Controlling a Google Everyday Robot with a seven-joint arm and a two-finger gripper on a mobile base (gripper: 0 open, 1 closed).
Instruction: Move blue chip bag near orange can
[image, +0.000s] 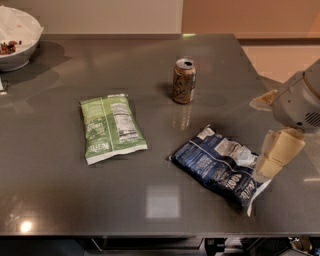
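The blue chip bag (220, 165) lies crinkled on the grey table (150, 210), right of centre near the front. The orange can (184, 81) stands upright behind it, a short gap away. My gripper (275, 156) hangs at the right edge of the view, just right of the bag's right end, with its pale fingers pointing down close to the bag's edge. Nothing is seen held in it.
A flat green chip bag (111, 127) lies left of centre. A white bowl (17, 37) with some food stands at the back left corner. The table's right edge runs just behind my arm.
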